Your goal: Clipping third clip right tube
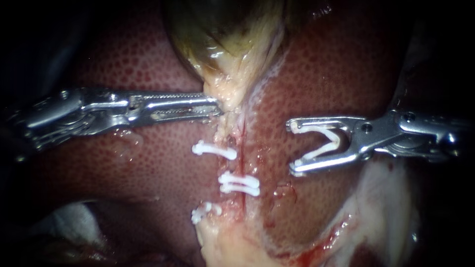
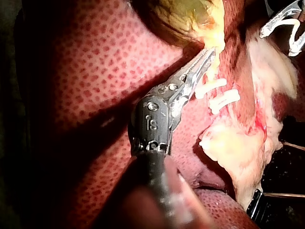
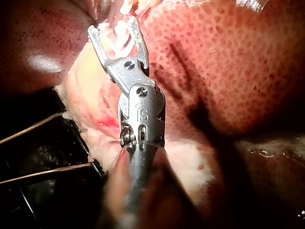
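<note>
1. Silver metal makes up the right instrument (image 1: 292, 147), which comes in from the right side of the frame. Its tool is spread wide like a Y, and each jaw lies along one leg of the white loaded clip (image 1: 335, 140), holding it from both sides.
2. That clip is bent open in a V. Its open mouth points to the middle of the frame.
3. From the right wrist, the same tool (image 3: 113, 27) is also wide open with the white clip inside it.
4. The left instrument (image 1: 217, 105) comes in from the left side. Its tool is closed, with the long thin jaws pinching the pale tissue (image 1: 237, 84) just under the gallbladder (image 1: 222, 34).
5. From the left wrist, that tool (image 2: 209, 52) is closed too, with its tip in the pale tissue.
6. The right tube (image 1: 243, 138) is the thin reddish strand running down the middle of the frame. It is to the left of the open clip, and the clip is not touching it.
7. Two white clips (image 1: 240, 183) sit side by side across this tube, lower in the middle.
8. Two more white clips lie a bit further left, an upper clip (image 1: 213, 150) and a lower clip (image 1: 205, 212).
9. The dotted red liver (image 1: 321, 74) lies all around.
</note>
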`<state>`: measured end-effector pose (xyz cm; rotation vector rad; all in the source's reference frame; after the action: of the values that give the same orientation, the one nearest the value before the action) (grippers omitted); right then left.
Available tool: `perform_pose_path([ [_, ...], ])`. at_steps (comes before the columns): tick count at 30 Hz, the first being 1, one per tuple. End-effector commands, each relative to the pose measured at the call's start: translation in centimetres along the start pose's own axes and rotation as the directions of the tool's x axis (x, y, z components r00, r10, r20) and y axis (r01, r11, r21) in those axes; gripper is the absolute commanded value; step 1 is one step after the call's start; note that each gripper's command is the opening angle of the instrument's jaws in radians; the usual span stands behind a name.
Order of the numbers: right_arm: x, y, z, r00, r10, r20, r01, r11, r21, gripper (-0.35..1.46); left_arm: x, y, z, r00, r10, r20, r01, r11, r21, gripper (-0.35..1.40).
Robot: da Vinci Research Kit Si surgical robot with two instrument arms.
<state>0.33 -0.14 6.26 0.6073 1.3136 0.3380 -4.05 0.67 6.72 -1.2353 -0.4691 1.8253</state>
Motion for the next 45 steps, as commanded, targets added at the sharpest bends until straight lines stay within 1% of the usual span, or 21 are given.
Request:
perform_pose_path([
  [1,0.00,0.00,0.00,1.000,0.000,0.000,0.000,1.000,0.000,0.49,0.00,0.00,-0.01,1.0000,0.000,0.000,0.000,1.000,-0.001,-0.35],
  [3,0.00,0.00,0.00,1.000,0.000,0.000,0.000,1.000,0.000,0.49,0.02,-0.01,-0.05,1.0000,-0.001,0.001,0.001,1.000,-0.003,-0.35],
  [6,0.00,0.00,0.00,1.000,0.000,0.000,0.000,1.000,0.000,0.49,0.09,-0.04,-0.18,1.0000,-0.004,0.005,0.004,1.000,-0.011,-0.35],
  [10,0.00,0.00,0.00,1.000,0.000,0.000,0.000,1.000,0.000,0.49,0.30,-0.13,-0.49,0.9999,-0.015,0.002,0.015,1.000,0.016,-0.35],
  [13,0.00,0.00,0.00,1.000,0.000,0.000,0.000,1.000,0.000,0.49,0.45,-0.17,-0.75,0.9993,-0.031,-0.019,0.032,0.999,0.029,-0.35],
  [17,0.00,0.00,0.00,1.000,0.000,0.000,0.000,1.000,0.000,0.50,0.60,-0.19,-1.04,0.9988,-0.025,-0.042,0.027,0.999,0.044,-0.35],
  [19,0.01,0.00,0.01,1.000,0.000,0.000,0.000,1.000,-0.001,0.50,0.64,-0.19,-1.17,0.9986,-0.023,-0.047,0.025,0.999,0.047,-0.35],
  [20,0.01,0.00,0.01,1.000,0.000,0.000,0.000,1.000,-0.001,0.50,0.65,-0.19,-1.21,0.9983,-0.024,-0.053,0.027,0.998,0.049,-0.35],
  [21,0.01,0.00,0.01,1.000,0.000,0.000,0.000,1.000,0.000,0.50,0.65,-0.19,-1.24,0.9983,-0.025,-0.053,0.027,0.998,0.049,-0.35],
  [23,0.01,0.00,0.01,1.000,0.000,0.000,0.000,1.000,-0.001,0.50,0.64,-0.19,-1.28,0.9983,-0.026,-0.053,0.028,0.998,0.052,-0.35],
  [26,0.01,0.00,0.04,1.000,0.001,0.000,-0.001,1.000,-0.002,0.50,0.64,-0.19,-1.28,0.9983,-0.025,-0.053,0.028,0.998,0.052,-0.35],
  [29,0.01,0.03,0.10,1.000,0.000,0.000,0.000,1.000,-0.006,0.50,0.64,-0.19,-1.28,0.9983,-0.025,-0.053,0.028,0.998,0.052,-0.35],
  [31,-0.02,0.05,0.19,1.000,-0.001,0.000,0.001,1.000,-0.011,0.50,0.64,-0.18,-1.28,0.9983,-0.025,-0.053,0.028,0.998,0.053,-0.35],
  [34,-0.11,0.12,0.38,1.000,-0.007,0.001,0.007,1.000,-0.023,0.50,0.64,-0.18,-1.27,0.9983,-0.026,-0.053,0.028,0.998,0.053,-0.35],
  [36,-0.19,0.18,0.53,1.000,-0.017,0.002,0.017,0.999,-0.032,0.50,0.64,-0.17,-1.26,0.9982,-0.026,-0.053,0.029,0.998,0.054,-0.35],
  [37,-0.24,0.22,0.63,1.000,-0.008,0.001,0.008,0.999,-0.038,0.50,0.64,-0.17,-1.26,0.9982,-0.026,-0.054,0.029,0.998,0.054,-0.35],
  [42,-0.47,0.40,1.00,1.000,0.009,0.019,-0.008,0.999,-0.047,0.50,0.64,-0.15,-1.26,0.9982,-0.026,-0.054,0.029,0.998,0.056,-0.35],
  [45,-0.62,0.50,1.21,0.999,0.019,0.037,-0.017,0.999,-0.051,0.50,0.64,-0.13,-1.26,0.9983,-0.020,-0.054,0.023,0.998,0.058,-0.35],
])
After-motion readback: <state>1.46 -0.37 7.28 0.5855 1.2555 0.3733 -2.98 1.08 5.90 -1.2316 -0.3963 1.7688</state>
